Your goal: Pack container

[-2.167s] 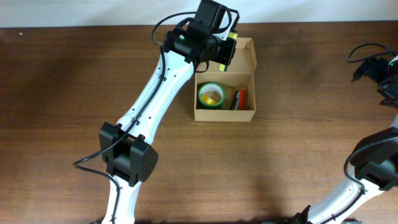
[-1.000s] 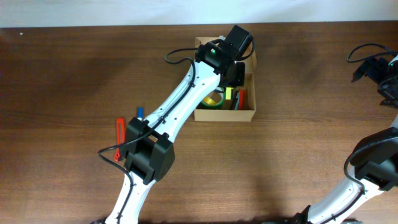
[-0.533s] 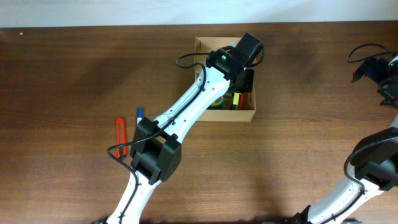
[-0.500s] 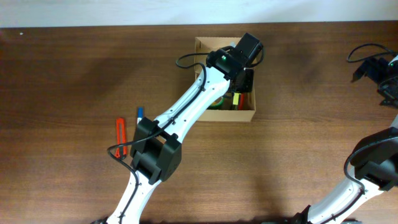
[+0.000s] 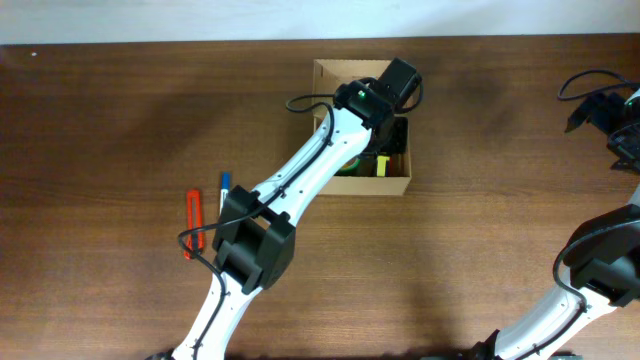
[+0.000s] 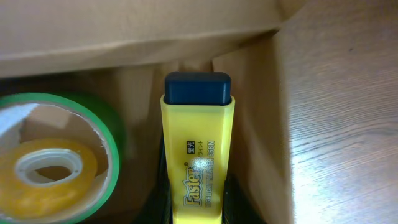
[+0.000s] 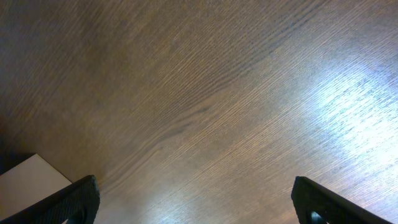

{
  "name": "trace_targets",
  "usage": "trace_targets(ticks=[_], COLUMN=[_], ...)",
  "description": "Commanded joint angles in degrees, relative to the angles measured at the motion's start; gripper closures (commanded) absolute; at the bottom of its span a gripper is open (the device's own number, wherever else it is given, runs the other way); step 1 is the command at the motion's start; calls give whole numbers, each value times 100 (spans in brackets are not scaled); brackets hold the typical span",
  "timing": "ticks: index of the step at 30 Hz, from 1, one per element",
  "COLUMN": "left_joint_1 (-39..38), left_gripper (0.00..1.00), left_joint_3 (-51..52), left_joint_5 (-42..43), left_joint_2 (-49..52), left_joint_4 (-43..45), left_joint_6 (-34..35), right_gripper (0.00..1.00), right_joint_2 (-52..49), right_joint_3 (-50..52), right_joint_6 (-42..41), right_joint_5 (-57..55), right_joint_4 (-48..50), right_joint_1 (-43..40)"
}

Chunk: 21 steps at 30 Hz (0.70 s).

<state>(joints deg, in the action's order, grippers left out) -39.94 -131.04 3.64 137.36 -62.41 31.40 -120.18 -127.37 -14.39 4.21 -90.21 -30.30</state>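
Left gripper (image 6: pixel 196 208) clenched on a yellow highlighter (image 6: pixel 198 143), dark cap forward, lowered into the box's right-hand corner. Likely held lengthwise so it slots in beside the green tape roll (image 6: pixel 56 162). Fingers show only as dark slivers at the frame edge; marker's rear end cut off; contact with the floor not readable.

Cardboard box (image 5: pixel 322 75) sits far-centre on the table (image 5: pixel 480 250), interior mostly masked by the wrist from overhead. Red cutter (image 5: pixel 190 222) and blue pen (image 5: pixel 223 187) lie side by side, unpacked.

Right gripper (image 7: pixel 199 205) spread wide, empty, over bare wood.
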Motion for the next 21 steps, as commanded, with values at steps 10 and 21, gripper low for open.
trace_targets(ticks=[10,21], left_joint_1=[-101,-236], left_gripper=[99,98], left_joint_3=[-70,-70], left_joint_5=[111,103], left_joint_2=[151,164], left_joint_4=[-20,-7], left_joint_6=[249,376], right_gripper=[1,1], right_joint_2=[55,55], right_joint_3=[46,46], right_joint_6=[-2,0], right_joint_5=[37,142], right_joint_4=[-22,-20], right_joint_1=[2,2])
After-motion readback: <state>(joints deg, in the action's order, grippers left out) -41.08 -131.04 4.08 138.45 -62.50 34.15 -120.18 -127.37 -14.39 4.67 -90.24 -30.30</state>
